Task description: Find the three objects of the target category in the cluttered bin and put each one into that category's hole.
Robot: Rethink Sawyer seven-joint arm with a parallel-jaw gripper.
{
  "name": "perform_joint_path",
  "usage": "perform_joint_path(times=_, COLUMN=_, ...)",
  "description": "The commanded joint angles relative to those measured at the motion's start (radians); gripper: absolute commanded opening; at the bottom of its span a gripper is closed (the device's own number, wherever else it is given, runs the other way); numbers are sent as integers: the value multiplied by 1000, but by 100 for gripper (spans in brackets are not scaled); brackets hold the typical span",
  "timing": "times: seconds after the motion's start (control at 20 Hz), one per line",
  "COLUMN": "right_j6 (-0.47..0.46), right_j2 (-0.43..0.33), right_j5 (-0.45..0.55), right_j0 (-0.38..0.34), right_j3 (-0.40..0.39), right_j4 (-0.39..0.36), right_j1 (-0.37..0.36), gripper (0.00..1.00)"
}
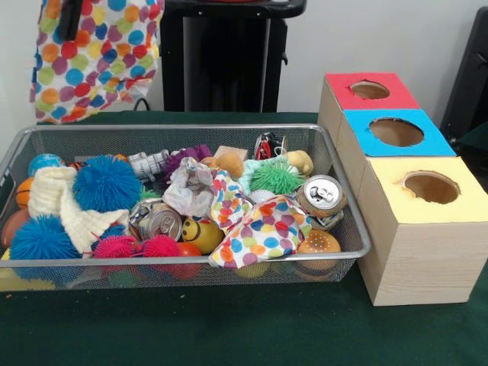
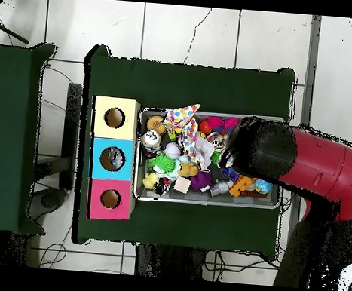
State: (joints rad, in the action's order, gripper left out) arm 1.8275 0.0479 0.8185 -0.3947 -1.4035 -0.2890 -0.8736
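One polka-dot cloth [image 1: 95, 61] hangs clear of the bin [image 1: 175, 133] at its left end, well above the clutter. The gripper [image 1: 70, 17] shows only as a dark tip at the cloth's top edge and appears to be clamped on the fabric there. Judged as the item in hand, the cloth is light, limp and not fragile. It will drape and swing, so a pinch on a bunched fold holds better than one on a single edge, and trailing corners may catch on a hole rim. A second spotted cloth [image 1: 263, 229] lies crumpled against the bin's front wall, partly over a burger-shaped toy [image 1: 319, 244] and beside an upright drink can [image 1: 322, 194]. A raised ridge of it offers the best hold. A cream knitted cloth [image 1: 69, 202] lies near the blue spiky ball [image 1: 107, 183]. Three boxes stand in a row just beside the bin's right end on the green surface [image 1: 229, 328]: yellow-topped box [image 1: 450, 202], blue-topped box [image 1: 358, 126] and red-topped box [image 1: 339, 91]. Which hole serves cloth cannot be told. In the overhead view the red arm [image 2: 321, 170] covers one end of the bin.
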Motion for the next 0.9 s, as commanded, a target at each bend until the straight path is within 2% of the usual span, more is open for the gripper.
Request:
perform_joint_path(times=0.05, right_j6=-105, right_j2=-140, right_j5=-165, right_j0=-64, right_j3=-175, right_j4=-4, right_j1=-17, gripper=100)
perform_joint_path(times=0.1, right_j6=-122, right_j2=-194, right_j5=-321, right_j0=-114, right_j3=-249, right_j4=13, right_j1=-50, gripper=0)
perform_joint_path(times=0.25, right_j6=-176, right_j2=-196, right_j5=-232, right_j0=-111, right_j3=-220, right_j4=18, right_j1=-40, gripper=0)
perform_joint_path(times=0.4, right_j6=-312, right_j2=-229, right_j5=-11, right_j0=-113, right_j3=-136, right_j4=-8, right_j1=-21, gripper=0)
perform_joint_path(times=0.65, right_j6=-287, right_j2=-239, right_j5=36, right_j0=-114, right_j3=-106, right_j4=-32, right_j1=-9, gripper=0)
perform_joint_path(times=0.9, right_j6=-275, right_j2=-253, right_j5=39, right_j0=-123, right_j3=-112, right_j4=-41, right_j1=-8, gripper=0)
